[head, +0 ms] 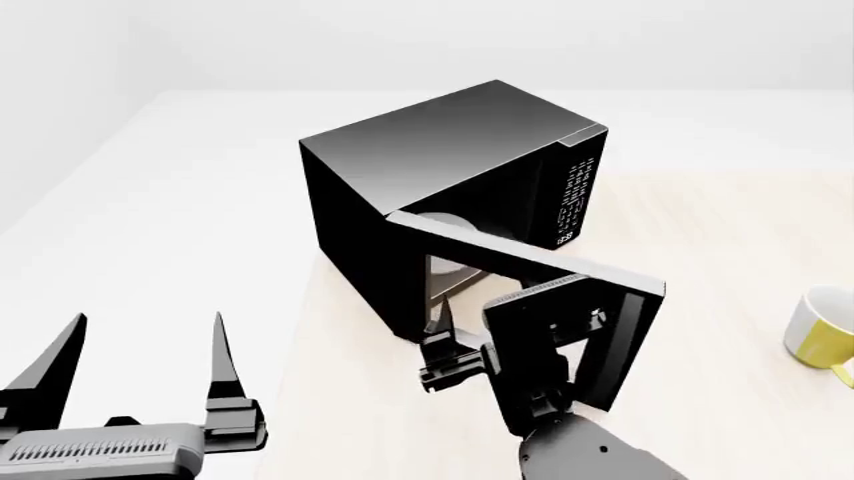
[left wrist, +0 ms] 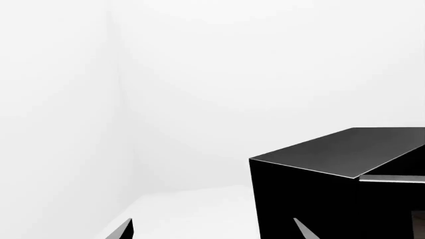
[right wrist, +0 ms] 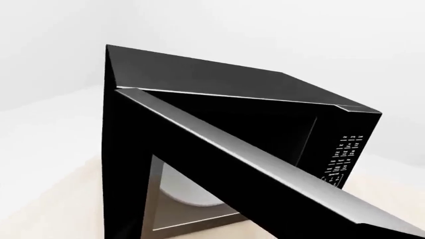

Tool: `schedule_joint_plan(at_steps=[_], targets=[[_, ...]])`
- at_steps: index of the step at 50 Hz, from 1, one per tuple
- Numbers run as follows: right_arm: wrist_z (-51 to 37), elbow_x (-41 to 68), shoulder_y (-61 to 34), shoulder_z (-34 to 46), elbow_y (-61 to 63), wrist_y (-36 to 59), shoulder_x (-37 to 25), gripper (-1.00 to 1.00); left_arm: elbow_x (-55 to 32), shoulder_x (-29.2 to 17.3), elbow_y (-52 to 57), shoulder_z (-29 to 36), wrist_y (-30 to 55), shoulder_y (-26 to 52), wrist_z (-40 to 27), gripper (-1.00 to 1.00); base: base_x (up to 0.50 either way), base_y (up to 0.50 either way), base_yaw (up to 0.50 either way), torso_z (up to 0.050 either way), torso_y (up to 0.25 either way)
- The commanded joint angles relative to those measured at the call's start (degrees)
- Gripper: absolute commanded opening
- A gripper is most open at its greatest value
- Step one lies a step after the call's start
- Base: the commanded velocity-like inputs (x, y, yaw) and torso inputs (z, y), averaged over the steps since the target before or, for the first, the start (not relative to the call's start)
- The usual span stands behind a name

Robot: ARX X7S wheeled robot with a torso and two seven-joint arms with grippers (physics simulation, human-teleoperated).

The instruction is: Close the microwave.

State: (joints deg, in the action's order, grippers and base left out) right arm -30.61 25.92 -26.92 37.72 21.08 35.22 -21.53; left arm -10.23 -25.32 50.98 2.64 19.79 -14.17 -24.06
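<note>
Microwave (head: 441, 165) mid-desk, door (head: 534, 290) hinged left and swung out toward the robot; right gripper (head: 447, 365) sits just near-side of it, finger state hidden, so push goes far-right; left gripper (head: 140, 365) spread empty, well left.

Microwave (head: 441, 165) keypad panel (right wrist: 342, 159): white markings, illegible.

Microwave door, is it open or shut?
Open. The microwave door swings out from the front, and the white plate shows inside.
</note>
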Motion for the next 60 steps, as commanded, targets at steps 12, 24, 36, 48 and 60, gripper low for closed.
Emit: schedule_joint_plan(at_steps=[12, 24, 36, 48, 60], targets=[[3.21, 8.81, 1.38, 2.56, -9.52, -1.52, 0.93, 1.0, -0.06, -0.22, -0.32, 0.41, -0.09, 0.32, -0.32, 1.0, 0.0, 0.0, 0.0, -0.002, 0.0], [4.27, 8.4, 0.29, 2.06, -14.07, -2.71, 1.45, 1.0, 0.03, -0.41, -0.24, 0.61, -0.13, 0.24, -0.54, 1.0, 0.0, 0.0, 0.0, -0.002, 0.0], [5.56, 7.63, -1.33, 2.0, -18.86, -3.85, 2.16, 1.0, -0.2, -0.67, 0.55, 0.36, 0.31, -0.14, -0.93, 1.0, 0.0, 0.0, 0.0, -0.002, 0.0], [8.14, 7.88, -3.45, 1.78, -23.24, -4.61, 2.53, 1.0, -0.33, -0.74, 0.11, 0.58, 0.42, 0.4, -1.07, 1.0, 0.0, 0.0, 0.0, -0.002, 0.0], [9.77, 7.84, -5.28, 1.55, -26.84, -5.14, 2.82, 1.0, -0.49, -0.88, 0.22, 0.59, 0.58, 0.55, -1.33, 1.0, 0.0, 0.0, 0.0, -0.001, 0.0]])
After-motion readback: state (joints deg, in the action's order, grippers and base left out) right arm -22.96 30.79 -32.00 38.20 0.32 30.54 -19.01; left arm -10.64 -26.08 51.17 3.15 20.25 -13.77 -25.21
